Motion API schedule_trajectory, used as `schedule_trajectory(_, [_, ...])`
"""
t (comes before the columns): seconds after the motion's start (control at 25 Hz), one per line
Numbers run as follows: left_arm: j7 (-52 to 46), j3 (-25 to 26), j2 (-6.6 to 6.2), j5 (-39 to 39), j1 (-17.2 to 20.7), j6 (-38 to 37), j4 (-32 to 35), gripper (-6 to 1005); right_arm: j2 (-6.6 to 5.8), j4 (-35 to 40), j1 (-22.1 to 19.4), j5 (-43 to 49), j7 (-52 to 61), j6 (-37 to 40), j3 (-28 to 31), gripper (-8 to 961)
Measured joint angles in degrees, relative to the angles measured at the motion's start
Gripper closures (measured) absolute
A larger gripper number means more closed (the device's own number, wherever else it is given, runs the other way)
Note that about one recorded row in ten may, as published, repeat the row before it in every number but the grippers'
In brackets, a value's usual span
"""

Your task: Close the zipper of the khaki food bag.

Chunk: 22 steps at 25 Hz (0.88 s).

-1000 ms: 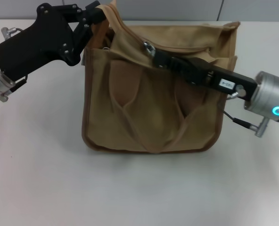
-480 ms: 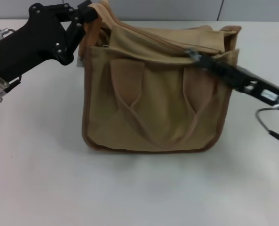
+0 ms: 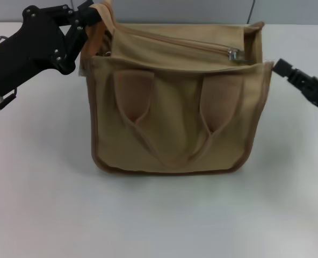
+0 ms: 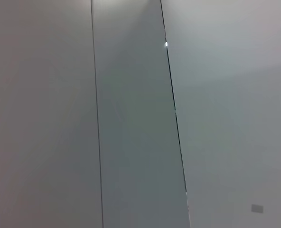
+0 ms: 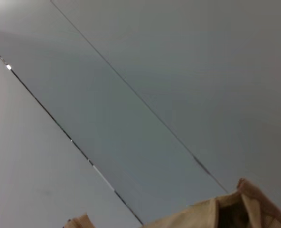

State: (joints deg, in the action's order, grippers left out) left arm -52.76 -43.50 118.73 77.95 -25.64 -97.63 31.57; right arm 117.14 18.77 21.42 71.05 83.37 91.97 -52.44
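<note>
The khaki food bag (image 3: 175,107) stands upright on the white table, a looped handle facing me. The zipper (image 3: 175,42) runs across its top panel. Its silver pull tab (image 3: 234,54) sits at the right end, and the line looks closed along its visible length. My left gripper (image 3: 92,15) is at the bag's top left corner, shut on the fabric there. My right gripper (image 3: 281,68) is off the bag, a short way right of its top right corner, touching nothing. A strip of the bag's top edge (image 5: 240,204) shows in the right wrist view.
The white table (image 3: 159,215) spreads around the bag on all sides. Grey wall panels (image 4: 131,118) stand behind it. The left wrist view shows only those panels.
My right gripper drew the pull tab from the zipper's left part to its right end, then came off it and moved right. The bag shifted slightly left with my left gripper.
</note>
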Motion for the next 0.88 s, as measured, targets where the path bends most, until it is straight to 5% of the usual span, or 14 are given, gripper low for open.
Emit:
schedule_trajectory(0.44, [-2.8,0.0,0.0,-1.5,1.0,-0.8,0.1,859,1.48,-0.4,-1.6,-0.1,-6.4,3.1,4.5,929])
schedule_trajectory(0.64, [-11.0,0.1,-0.42,-6.9,1.0,-0.9,0.9,854,2.03,-0.8,-1.2,-0.2,-7.4,3.2,4.7,767])
schedule_trajectory(0.88, [-21.9,-0.2,-1.54,-6.3,1.3,-2.6,6.2,629,2.09,-0.9,-0.3,0.1,-7.9,3.2,4.2,593])
